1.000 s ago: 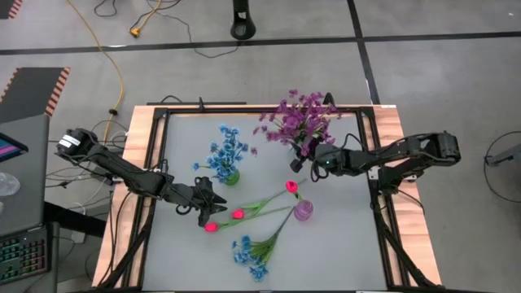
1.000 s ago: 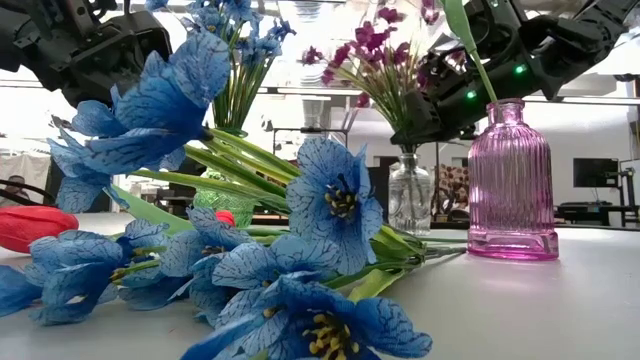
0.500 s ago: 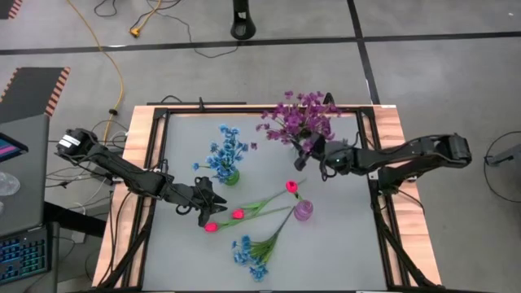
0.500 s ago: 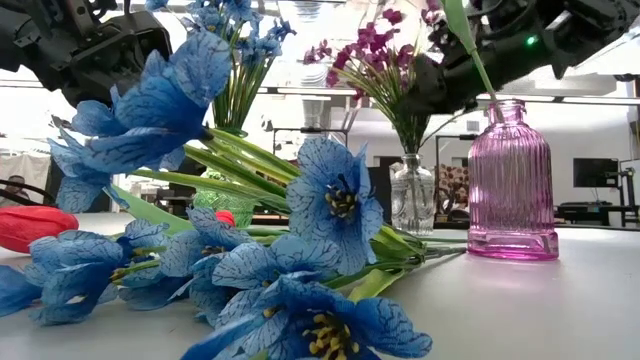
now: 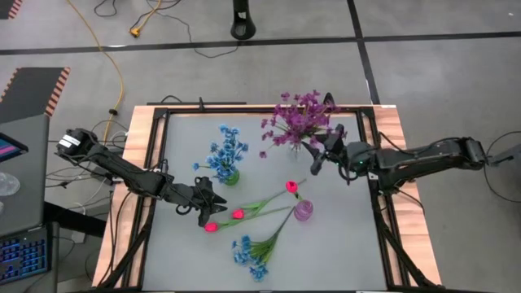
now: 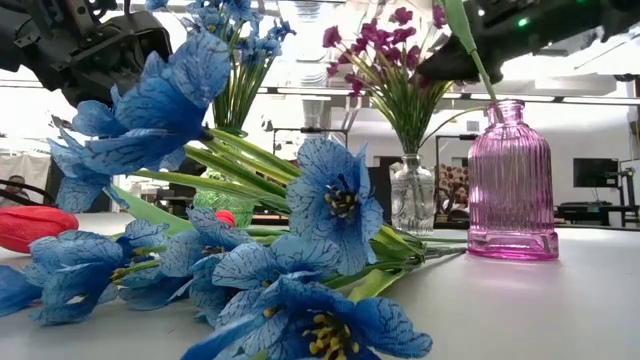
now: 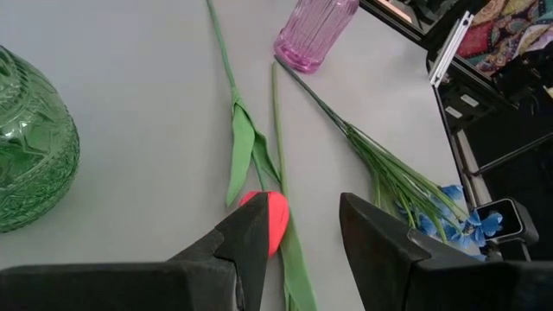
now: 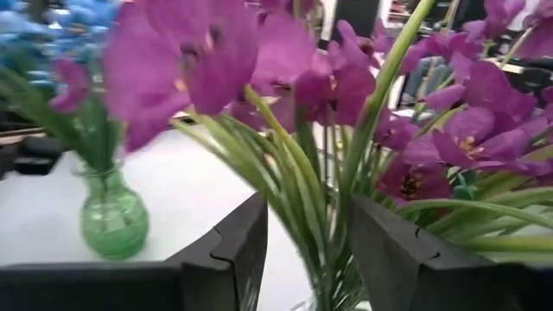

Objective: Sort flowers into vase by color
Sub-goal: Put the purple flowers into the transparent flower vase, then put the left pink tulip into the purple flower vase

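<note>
Grey floor point(image 5: 440, 73) crossed by black tape lines; yellow cable point(image 5: 114, 65) (loose); desk point(image 5: 20, 163) beside table.

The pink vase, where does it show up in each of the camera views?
High view: the pink vase stands right of centre on the table, a pink tulip leaning out of it.
Low view: at right, beside the clear vase of purple flowers.
Left wrist view: at the top edge, beyond the open fingers.
Right wrist view: not in it.
Shared landmark: the green vase.
</note>
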Action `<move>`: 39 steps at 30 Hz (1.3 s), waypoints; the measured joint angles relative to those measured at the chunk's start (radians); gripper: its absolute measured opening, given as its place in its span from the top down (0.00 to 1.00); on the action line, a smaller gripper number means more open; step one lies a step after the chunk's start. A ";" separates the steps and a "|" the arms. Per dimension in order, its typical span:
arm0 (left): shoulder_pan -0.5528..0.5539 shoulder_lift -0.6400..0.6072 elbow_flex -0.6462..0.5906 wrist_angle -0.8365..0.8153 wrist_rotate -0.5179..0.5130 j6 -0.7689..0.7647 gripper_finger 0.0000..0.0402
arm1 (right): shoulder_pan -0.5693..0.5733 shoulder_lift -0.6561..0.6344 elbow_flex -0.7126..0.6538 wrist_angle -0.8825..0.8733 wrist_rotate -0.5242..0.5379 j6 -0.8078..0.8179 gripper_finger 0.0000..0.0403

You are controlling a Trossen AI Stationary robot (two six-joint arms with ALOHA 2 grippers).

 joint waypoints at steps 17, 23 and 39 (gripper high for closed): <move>0.000 0.000 0.000 0.001 0.047 0.029 0.68 | 0.208 -0.104 0.000 -0.056 0.000 -0.004 0.55; 0.000 0.000 0.000 0.001 0.063 0.031 0.68 | 0.294 -0.122 0.000 -0.055 0.000 -0.003 0.55; -0.105 0.008 0.062 0.114 0.027 0.342 0.68 | 0.447 -0.111 0.000 -0.036 0.000 0.078 0.55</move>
